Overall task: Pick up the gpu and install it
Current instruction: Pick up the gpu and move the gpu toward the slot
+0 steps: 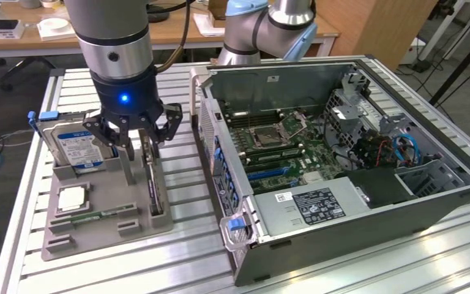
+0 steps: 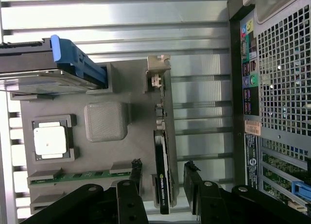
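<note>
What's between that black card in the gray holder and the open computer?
Bare table slats, as the wrist view shows between the gpu and the computer case.

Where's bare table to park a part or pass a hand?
Free: table in front of the tray, to the near edge; and the corner beside the PC case at the exterior view's lower right. The strip between tray and case is narrow. Crowded: the tray, where the gripper's open jaws hang over the gpu, and the case interior.
</note>
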Available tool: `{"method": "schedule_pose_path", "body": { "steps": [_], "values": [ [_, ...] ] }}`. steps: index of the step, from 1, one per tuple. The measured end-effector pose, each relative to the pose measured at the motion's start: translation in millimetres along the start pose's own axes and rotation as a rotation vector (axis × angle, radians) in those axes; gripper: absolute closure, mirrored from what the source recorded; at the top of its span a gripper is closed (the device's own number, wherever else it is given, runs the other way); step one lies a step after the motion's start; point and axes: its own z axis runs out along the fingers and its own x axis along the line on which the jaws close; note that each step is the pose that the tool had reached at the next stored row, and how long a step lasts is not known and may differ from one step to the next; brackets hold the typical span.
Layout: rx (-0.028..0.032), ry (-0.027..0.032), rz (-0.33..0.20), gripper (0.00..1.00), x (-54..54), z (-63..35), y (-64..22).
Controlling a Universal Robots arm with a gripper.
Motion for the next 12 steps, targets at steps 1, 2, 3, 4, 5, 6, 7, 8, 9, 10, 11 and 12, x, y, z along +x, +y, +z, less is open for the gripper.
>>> {"method": "schedule_pose_path", "body": {
  "steps": [1, 2, 3, 4, 5, 6, 7, 8, 9, 10, 11, 12],
  "values": [
    [-0.0011, -0.0001, 0.000, 0.53, 0.0, 0.1, 0.1],
    [-0.0021, 0.0000, 0.000, 0.53, 0.0, 0.1, 0.1],
    [-0.0025, 0.0000, 0.000, 0.53, 0.0, 0.1, 0.1],
    [-0.0025, 0.0001, 0.000, 0.53, 0.0, 0.1, 0.0],
    [-0.0024, 0.0002, 0.000, 0.53, 0.0, 0.0, 0.0],
    [-0.0024, 0.0001, 0.000, 0.53, 0.0, 0.0, 0.0],
    [-0.0025, 0.0001, 0.000, 0.53, 0.0, 0.0, 0.0],
    [-0.0025, 0.0001, 0.000, 0.53, 0.0, 0.0, 0.0],
    [-0.0025, 0.0000, 0.000, 0.53, 0.0, 0.4, -0.1],
    [-0.0027, -0.0001, 0.000, 0.53, 0.1, 1.3, -0.1],
    [-0.0025, 0.0001, 0.000, 0.53, 0.1, 2.8, -0.2],
    [-0.0025, 0.0002, 0.000, 0.53, 0.1, 4.6, -0.3]
  ]
}}
